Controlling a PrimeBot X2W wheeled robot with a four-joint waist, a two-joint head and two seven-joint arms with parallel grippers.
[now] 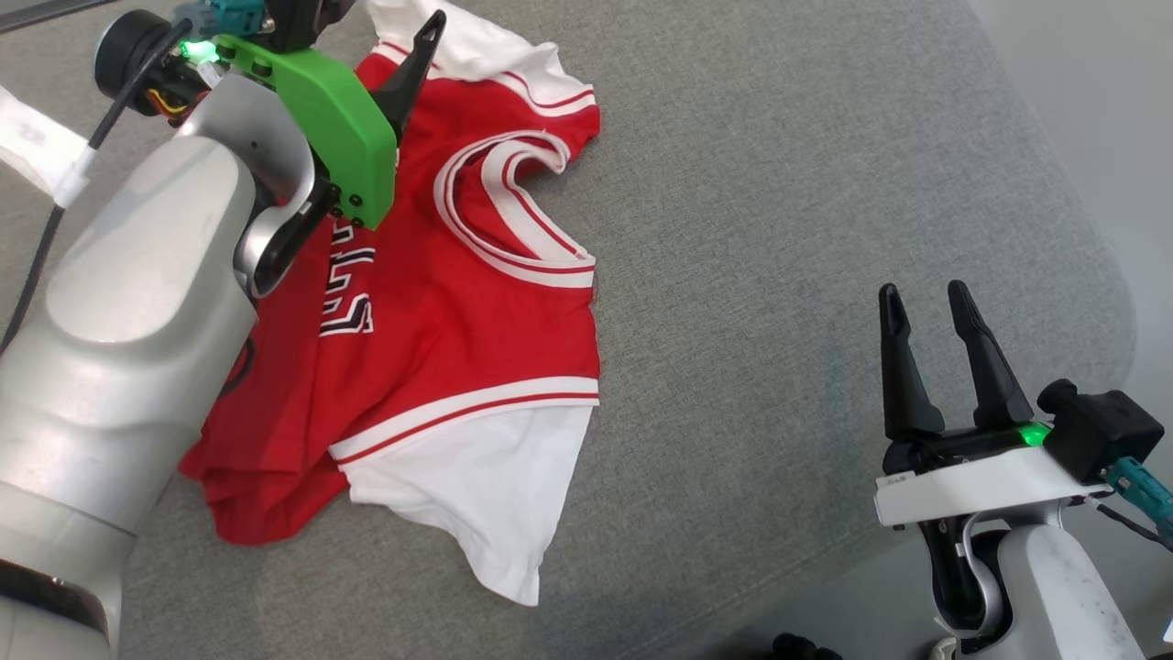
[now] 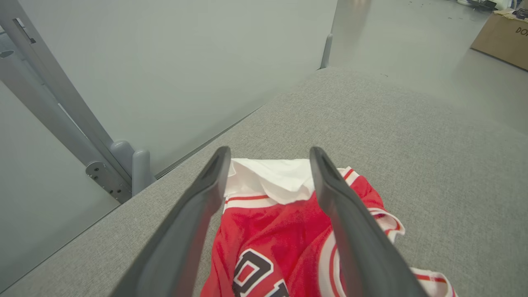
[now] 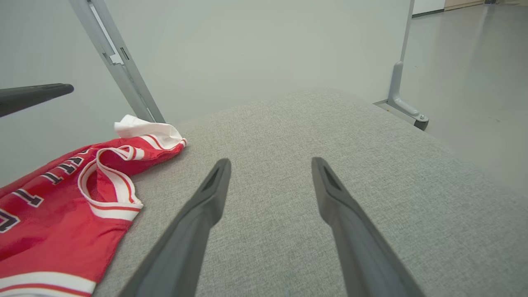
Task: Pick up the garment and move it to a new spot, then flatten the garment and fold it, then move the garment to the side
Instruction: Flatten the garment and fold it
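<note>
**Garment**. Red jersey with white sleeves, red-and-white striped trim and dark lettering outlined in white. It is laid on the left part of the table, rumpled and not flattened. One white sleeve is turned toward the near edge and the other is bunched at the far end. The neck opening is turned to the right. The lettering is partly hidden under the left forearm.

**Left gripper**. Held above the far part of the garment, with its fingers pointed toward the far sleeve. The two dark fingers are spread wide and released, and nothing is pinched between them. The tips do not touch the cloth.

**Right gripper**. Placed at the near right over bare table, well apart from the garment. Its fingers are spread and released, and nothing is held.

**Table.** Covered in grey fabric and rounded at the far right corner.

**Surroundings.** A pale panel is stood just beyond the table edge past the garment, and a slanted grey metal post is seen against it. Bare floor is seen past the table. A cardboard box is set on the floor, well apart from the table.
</note>
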